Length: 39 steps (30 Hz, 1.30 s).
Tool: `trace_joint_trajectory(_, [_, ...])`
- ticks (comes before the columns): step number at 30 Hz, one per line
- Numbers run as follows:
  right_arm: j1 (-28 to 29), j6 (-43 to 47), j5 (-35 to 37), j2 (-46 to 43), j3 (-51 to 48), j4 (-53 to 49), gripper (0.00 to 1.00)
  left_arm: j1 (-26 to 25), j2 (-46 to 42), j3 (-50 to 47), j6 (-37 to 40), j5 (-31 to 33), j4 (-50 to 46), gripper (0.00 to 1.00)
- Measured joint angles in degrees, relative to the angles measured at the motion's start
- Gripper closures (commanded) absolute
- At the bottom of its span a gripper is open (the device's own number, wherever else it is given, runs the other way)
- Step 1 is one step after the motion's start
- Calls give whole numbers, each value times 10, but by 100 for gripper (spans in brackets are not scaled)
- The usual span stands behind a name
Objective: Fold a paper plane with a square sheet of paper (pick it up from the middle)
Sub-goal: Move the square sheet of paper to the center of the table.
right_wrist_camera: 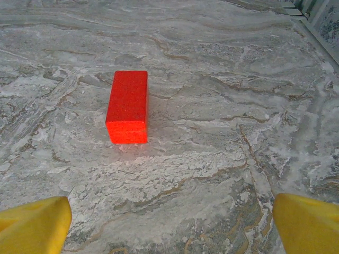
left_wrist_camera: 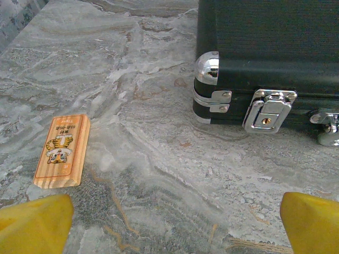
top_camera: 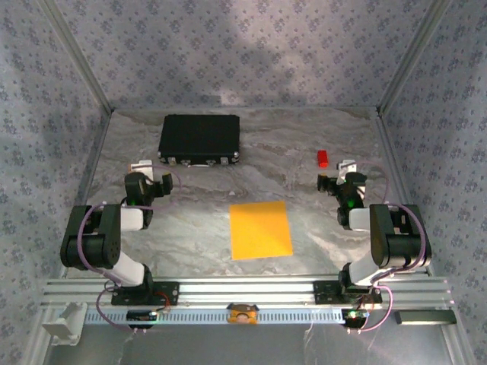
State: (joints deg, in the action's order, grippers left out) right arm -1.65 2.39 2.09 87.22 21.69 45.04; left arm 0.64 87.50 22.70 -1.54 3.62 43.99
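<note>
The square sheet of paper (top_camera: 261, 230) is bright orange-yellow and lies flat on the marble table between the two arms, toward the near edge, with no fold showing. The paper plane is out of view. My left gripper (top_camera: 152, 175) is up at the left, well away from the sheet. In the left wrist view it (left_wrist_camera: 175, 225) is open, with bare table between its yellow fingertips (left_wrist_camera: 34, 222). My right gripper (top_camera: 339, 175) sits at the right, also apart from the sheet. It (right_wrist_camera: 169, 225) is open over bare table, fingertips (right_wrist_camera: 34, 222) wide apart.
A black case (top_camera: 200, 138) with chrome latches (left_wrist_camera: 268, 110) lies at the back left, just ahead of my left gripper. A small wooden block (left_wrist_camera: 62, 151) with a tiger picture lies left of it. A red block (right_wrist_camera: 127, 106) (top_camera: 323, 158) lies ahead of my right gripper. Patterned walls enclose the table.
</note>
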Motion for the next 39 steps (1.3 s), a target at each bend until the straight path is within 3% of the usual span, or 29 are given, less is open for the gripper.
trace_joint_trajectory(14, [5,0,3,0,0,1,1,0,0,0,1,-10,-1,0])
trace_joint_trajectory(19, [21,3,12,-25,-6,-5,1,0,-45,21,-2,-15,-77,2])
trace_joint_trajectory(27, [61,-47,39,-171,129,-308,1,-4,-177,46,-59,-14,-200,0])
trace_joint_trajectory(33, [71,-164,-29,-217,190,-489,1,-6,-192,149,-164,-37,-374,0])
trace_joint_trajectory(39, [81,-225,-95,-230,165,-584,1,-4,-200,161,-258,-158,-433,0])
